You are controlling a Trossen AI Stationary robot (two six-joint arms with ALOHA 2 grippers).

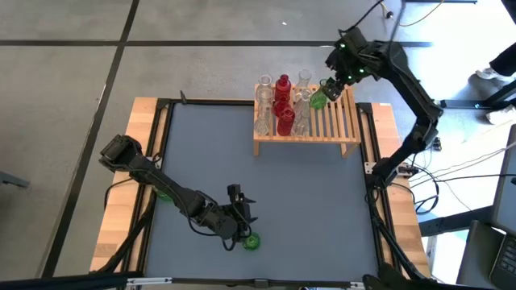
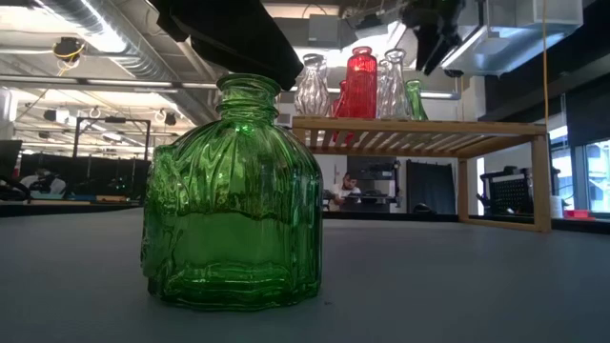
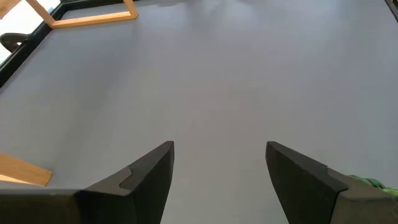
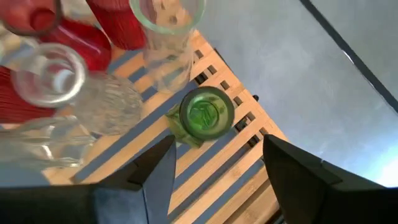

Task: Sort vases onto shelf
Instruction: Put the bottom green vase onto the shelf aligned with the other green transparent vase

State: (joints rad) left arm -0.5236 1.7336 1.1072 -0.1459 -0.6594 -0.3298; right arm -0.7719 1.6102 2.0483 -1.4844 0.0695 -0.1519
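Right gripper [image 1: 332,87] sits above the shelf [image 1: 339,121] in the upper right of the high view, fingers spread, nothing pinched. A small green vase [image 4: 206,114] stands on the slats directly below it, clear of both fingers. Reads as a placement just finished.

Left gripper [image 1: 240,219] is low centre of the high view, fingers spread and empty, just beside the squat green vase [image 1: 251,240] on the grey table [image 1: 322,209]. That vase fills the foreground in the low view [image 2: 233,200].

Next move, my guess: left closes in on that green vase, pinches the neck or body, carries it to the free slats on the shelf's right half. Right needs to lift clear without clipping the tall necks next to it.

Count, best I can tell:
- red on shelf: 3 [image 1: 283,103]
- clear on shelf: about 4, overlapping, not certain [image 1: 264,109]
- green: 1 on shelf, 1 on table; another green shape shows under the left arm, partly hidden [image 1: 164,193]
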